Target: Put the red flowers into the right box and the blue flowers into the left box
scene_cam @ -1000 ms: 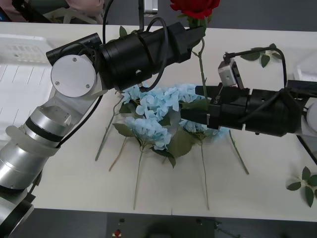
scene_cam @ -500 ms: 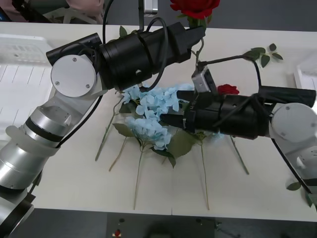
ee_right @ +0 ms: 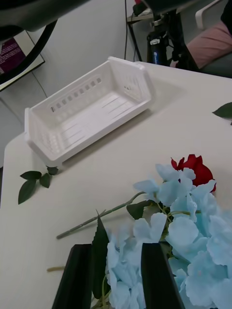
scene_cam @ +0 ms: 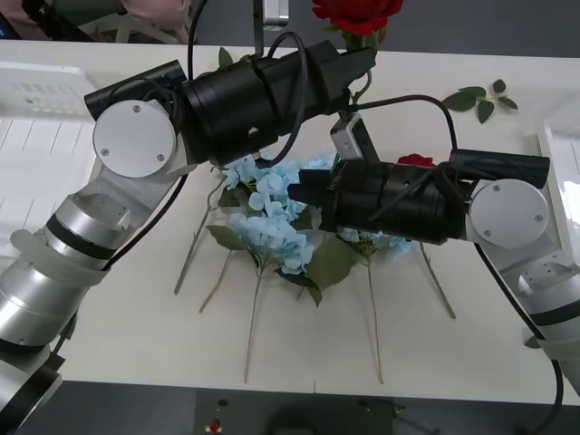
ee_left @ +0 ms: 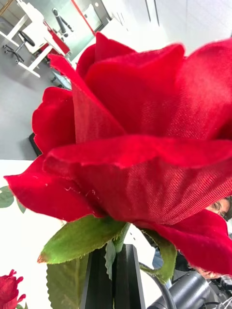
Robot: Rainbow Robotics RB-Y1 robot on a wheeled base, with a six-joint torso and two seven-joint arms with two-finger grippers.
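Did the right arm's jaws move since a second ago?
Yes. The right gripper slid toward the robot's left across the blue flowers, uncovering a red rose lying on the table.

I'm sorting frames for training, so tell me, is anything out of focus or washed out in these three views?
Left wrist view: the held red rose sits close to the lens, its weave sharp, the room behind soft. Right wrist view: the blue flowers nearest the right gripper are slightly soft, the left box crisp. Front view: even light, faint shadows, the right box rim looks bright.
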